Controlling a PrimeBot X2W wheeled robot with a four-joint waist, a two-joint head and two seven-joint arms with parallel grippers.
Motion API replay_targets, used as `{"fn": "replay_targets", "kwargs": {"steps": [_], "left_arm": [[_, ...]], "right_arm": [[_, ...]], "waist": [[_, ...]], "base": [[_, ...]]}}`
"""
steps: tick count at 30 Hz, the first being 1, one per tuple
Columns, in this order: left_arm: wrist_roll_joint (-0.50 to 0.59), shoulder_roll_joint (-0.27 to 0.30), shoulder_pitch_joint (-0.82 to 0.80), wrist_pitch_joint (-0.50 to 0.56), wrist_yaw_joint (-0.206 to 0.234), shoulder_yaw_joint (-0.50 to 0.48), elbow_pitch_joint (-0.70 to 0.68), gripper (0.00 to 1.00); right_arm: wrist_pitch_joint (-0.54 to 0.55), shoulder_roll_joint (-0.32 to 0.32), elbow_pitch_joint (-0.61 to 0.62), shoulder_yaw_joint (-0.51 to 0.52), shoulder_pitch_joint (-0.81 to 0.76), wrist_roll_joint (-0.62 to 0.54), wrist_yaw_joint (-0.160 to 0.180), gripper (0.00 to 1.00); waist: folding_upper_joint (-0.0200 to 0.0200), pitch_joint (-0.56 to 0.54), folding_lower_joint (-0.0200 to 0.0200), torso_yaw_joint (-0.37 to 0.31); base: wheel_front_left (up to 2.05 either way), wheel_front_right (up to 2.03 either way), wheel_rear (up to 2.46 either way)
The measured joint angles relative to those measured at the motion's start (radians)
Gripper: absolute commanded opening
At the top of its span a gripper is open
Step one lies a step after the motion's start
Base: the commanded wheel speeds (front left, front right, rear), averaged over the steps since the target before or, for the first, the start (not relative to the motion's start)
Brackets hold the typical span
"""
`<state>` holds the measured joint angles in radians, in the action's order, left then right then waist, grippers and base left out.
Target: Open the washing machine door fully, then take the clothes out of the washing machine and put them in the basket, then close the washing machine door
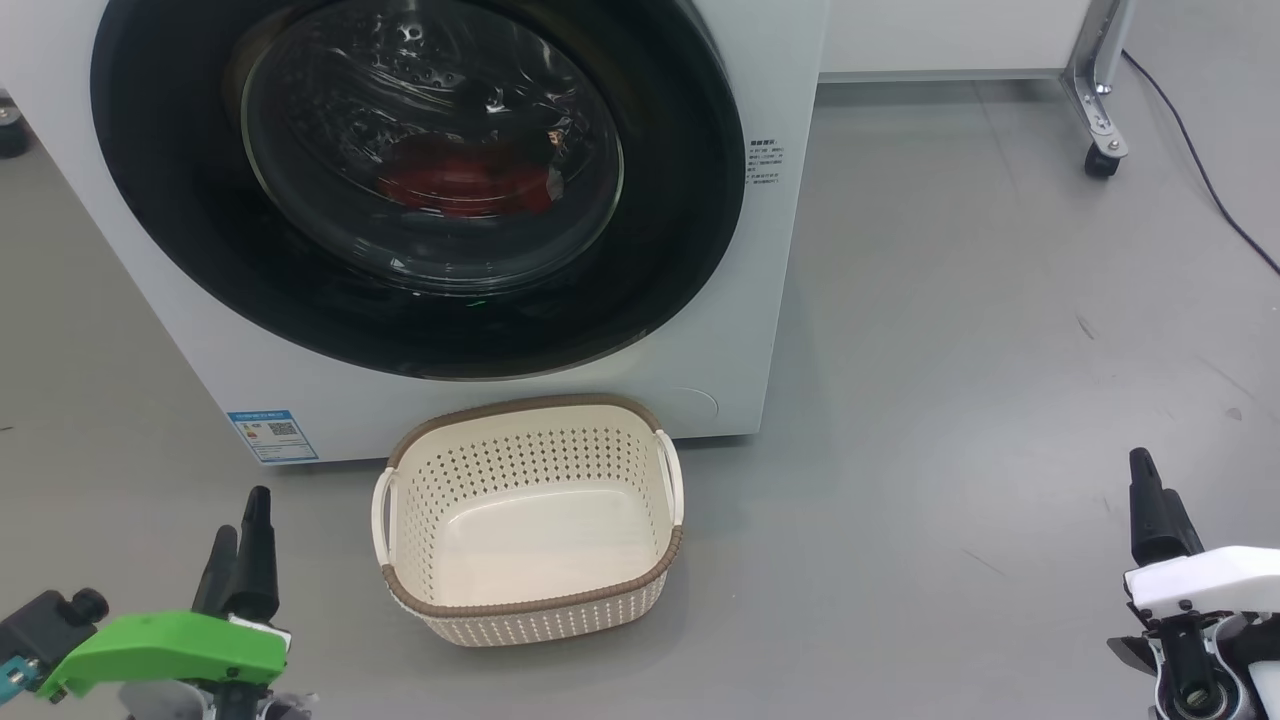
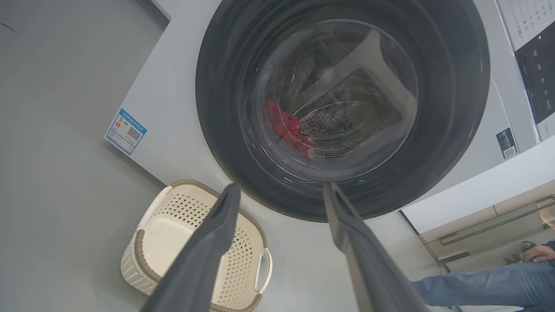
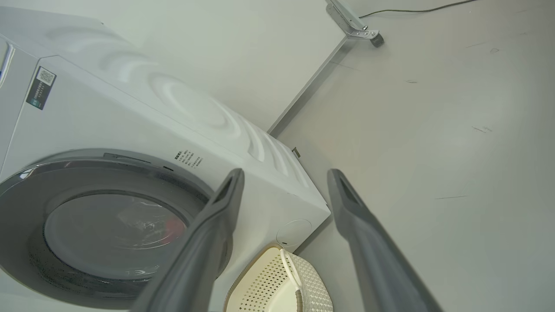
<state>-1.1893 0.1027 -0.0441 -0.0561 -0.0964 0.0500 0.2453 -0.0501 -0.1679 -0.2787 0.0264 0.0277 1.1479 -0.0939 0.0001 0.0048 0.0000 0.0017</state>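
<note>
Grey floor (image 1: 950,400), basket (image 1: 530,615) lengthwise along washing machine (image 1: 210,340)

Glossy black-rimmed glass washing machine door (image 1: 420,180), perforated plastic basket (image 1: 530,600)

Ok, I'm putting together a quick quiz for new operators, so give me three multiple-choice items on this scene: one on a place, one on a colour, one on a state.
1. Where does the basket stand?
A) on the floor in front of the washing machine
B) on top of the machine
C) on a table

2. What colour are the clothes seen through the glass?
A) blue
B) yellow
C) red

3. How is the washing machine door?
A) swung fully open
B) shut
C) taken off

Answers:
1 A, it sits on the grey floor just below the door.
2 C, a red heap shows behind the window.
3 B, its black rim lies flat against the white front.
</note>
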Motion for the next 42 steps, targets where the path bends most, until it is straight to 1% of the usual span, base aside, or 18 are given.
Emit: {"fn": "replay_targets", "kwargs": {"steps": [4, 5, 7, 13, 14, 16, 24, 29, 31, 34, 37, 42], "left_arm": [[0.082, 0.005, -0.004, -0.012, 0.013, 0.004, -0.017, 1.0], [0.121, 0.005, -0.009, -0.017, 0.022, 0.011, -0.024, 1.0], [0.156, 0.005, -0.012, -0.022, 0.031, 0.017, -0.03, 1.0], [0.263, 0.012, -0.012, -0.042, 0.052, 0.049, -0.035, 1.0], [0.3, 0.012, -0.012, -0.046, 0.058, 0.055, -0.036, 1.0], [0.328, 0.014, -0.012, -0.052, 0.065, 0.065, -0.037, 1.0], [0.436, 0.014, -0.011, -0.075, 0.083, 0.098, -0.039, 1.0], [0.501, 0.013, -0.01, -0.09, 0.093, 0.115, -0.039, 1.0], [0.529, 0.013, -0.01, -0.095, 0.101, 0.119, -0.039, 1.0], [0.565, 0.013, -0.01, -0.104, 0.109, 0.126, -0.04, 1.0], [0.606, 0.013, -0.009, -0.113, 0.111, 0.136, -0.039, 1.0], [0.66, 0.01, -0.009, -0.123, 0.123, 0.148, -0.039, 1.0]], "right_arm": [[-0.012, -0.013, 0.004, -0.023, 0.004, -0.068, 0.01, 1.0], [-0.019, -0.02, 0.005, -0.035, 0.004, -0.104, 0.018, 1.0], [-0.028, -0.023, 0.006, -0.047, 0.004, -0.136, 0.026, 1.0], [-0.044, -0.026, 0.007, -0.084, 0.005, -0.224, 0.036, 1.0], [-0.052, -0.026, 0.007, -0.096, 0.005, -0.248, 0.045, 1.0], [-0.053, -0.028, 0.007, -0.105, 0.006, -0.276, 0.045, 1.0], [-0.08, -0.03, 0.009, -0.137, 0.007, -0.371, 0.07, 1.0], [-0.094, -0.032, 0.01, -0.16, 0.011, -0.43, 0.072, 1.0], [-0.098, -0.032, 0.01, -0.17, 0.012, -0.454, 0.079, 1.0], [-0.107, -0.033, 0.011, -0.184, 0.012, -0.489, 0.079, 1.0], [-0.118, -0.035, 0.012, -0.199, 0.012, -0.525, 0.086, 1.0], [-0.132, -0.038, 0.012, -0.222, 0.012, -0.58, 0.088, 1.0]], "waist": [[0.0, 0.0, 0.0, 0.001], [0.0, 0.0, 0.0, 0.001], [0.0, 0.0, 0.0, 0.001], [0.0, -0.001, 0.0, 0.001], [0.0, -0.002, 0.0, 0.001], [0.0, -0.002, 0.0, 0.001], [0.0, -0.005, 0.0, 0.001], [0.0, -0.007, 0.0, 0.001], [0.0, -0.008, 0.0, 0.001], [0.0, -0.01, 0.0, 0.002], [0.0, -0.011, 0.0, 0.002], [0.0, -0.013, 0.0, 0.003]], "base": [[0.0, 0.0, 0.0], [0.0, 0.0, 0.0], [0.0, 0.0, 0.0], [0.0, 0.0, 0.0], [0.0, 0.0, 0.0], [0.0, 0.0, 0.0], [0.0, 0.0, 0.0], [0.0, 0.0, 0.0], [0.0, 0.0, 0.0], [0.0, 0.0, 0.0], [0.0, 0.0, 0.0], [0.0, 0.0, 0.0]]}}
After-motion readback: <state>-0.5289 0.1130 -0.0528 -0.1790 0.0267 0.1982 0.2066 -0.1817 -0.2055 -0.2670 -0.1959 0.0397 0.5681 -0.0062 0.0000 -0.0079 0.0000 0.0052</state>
